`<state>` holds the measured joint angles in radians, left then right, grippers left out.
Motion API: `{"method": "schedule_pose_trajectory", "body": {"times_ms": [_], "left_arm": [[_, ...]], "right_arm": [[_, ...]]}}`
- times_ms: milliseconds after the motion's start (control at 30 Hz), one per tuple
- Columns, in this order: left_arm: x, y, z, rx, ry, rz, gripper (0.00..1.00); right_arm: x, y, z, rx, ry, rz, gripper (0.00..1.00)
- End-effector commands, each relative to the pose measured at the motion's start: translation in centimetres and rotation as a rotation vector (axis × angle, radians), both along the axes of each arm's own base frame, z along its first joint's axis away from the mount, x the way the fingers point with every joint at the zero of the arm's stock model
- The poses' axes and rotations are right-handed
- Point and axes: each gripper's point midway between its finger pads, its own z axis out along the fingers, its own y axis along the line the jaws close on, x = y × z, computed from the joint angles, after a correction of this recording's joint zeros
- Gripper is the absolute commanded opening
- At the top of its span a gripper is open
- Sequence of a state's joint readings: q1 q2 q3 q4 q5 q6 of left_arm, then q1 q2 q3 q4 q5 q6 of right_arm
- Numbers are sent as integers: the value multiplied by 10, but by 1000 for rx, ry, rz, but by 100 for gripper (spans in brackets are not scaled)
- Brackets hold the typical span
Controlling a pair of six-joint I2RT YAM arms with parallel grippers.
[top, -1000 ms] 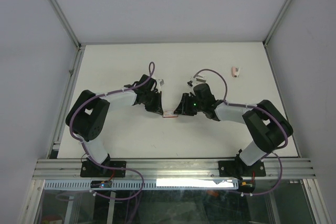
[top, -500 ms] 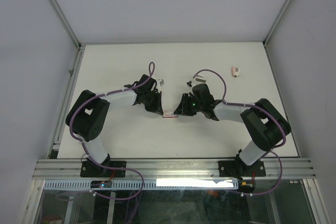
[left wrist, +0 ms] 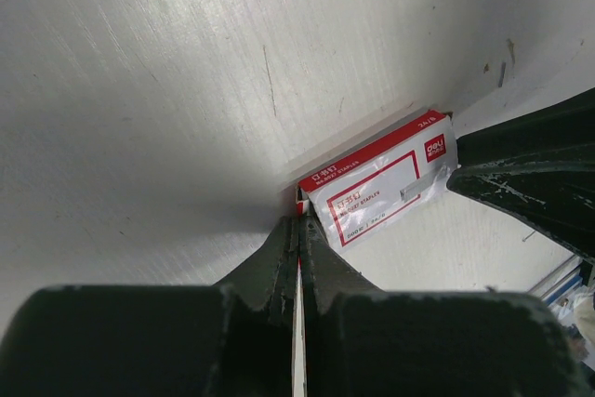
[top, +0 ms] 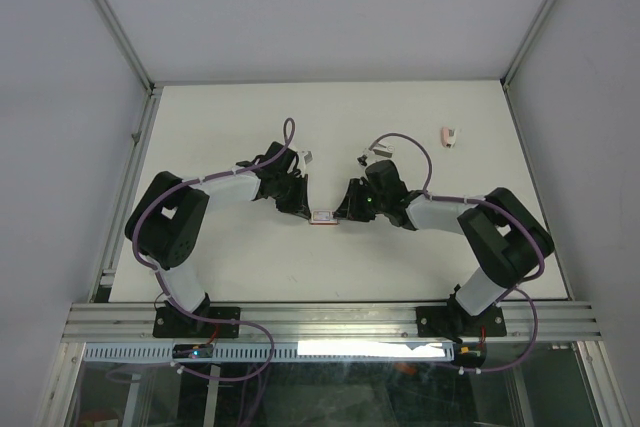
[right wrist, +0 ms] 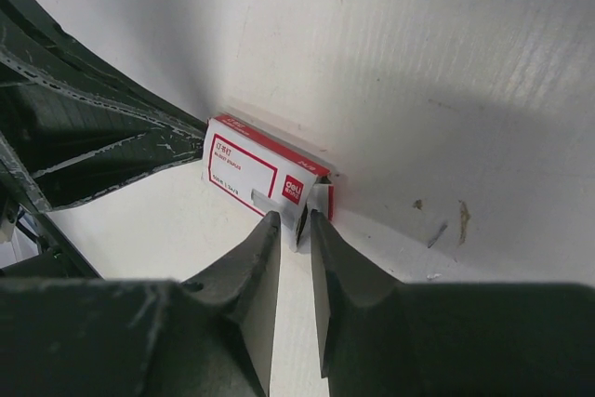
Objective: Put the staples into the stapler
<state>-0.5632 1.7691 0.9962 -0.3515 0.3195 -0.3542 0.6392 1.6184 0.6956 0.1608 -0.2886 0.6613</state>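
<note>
We found the staple box (left wrist: 376, 191) lying lengthwise between both arms, left gripper (left wrist: 297, 230) pinched shut on one end flap, right gripper (right wrist: 291, 220) narrowly open astride the other.

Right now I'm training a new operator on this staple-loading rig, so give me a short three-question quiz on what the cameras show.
1. True or false: the left gripper stands wide open.
2. Where is the red-and-white box?
A) on the table, between the left gripper and the right gripper
B) at the table's far left corner
C) beside the right arm's base
3. Fill in: the small pink-and-white object lies toward the table's far ___ corner.

Key: 1 false, its jaws are shut on the box's edge; 2 A; 3 right.
</note>
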Motion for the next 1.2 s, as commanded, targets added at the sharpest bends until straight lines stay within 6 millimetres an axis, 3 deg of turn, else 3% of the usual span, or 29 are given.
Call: {"method": "schedule_pose_trajectory", "body": {"times_ms": [0, 333, 600, 1167], "left_arm": [[3, 0, 8, 12, -27, -11, 0], [3, -1, 9, 11, -31, -15, 0], [8, 4, 10, 38, -57, 8, 0], [19, 18, 12, 108, -110, 76, 0]], "right_arm": [[12, 14, 16, 47, -41, -4, 21], [12, 17, 12, 44, -29, 0, 19], [14, 15, 10, 31, -32, -25, 0], [20, 6, 10, -24, -48, -60, 0]]}}
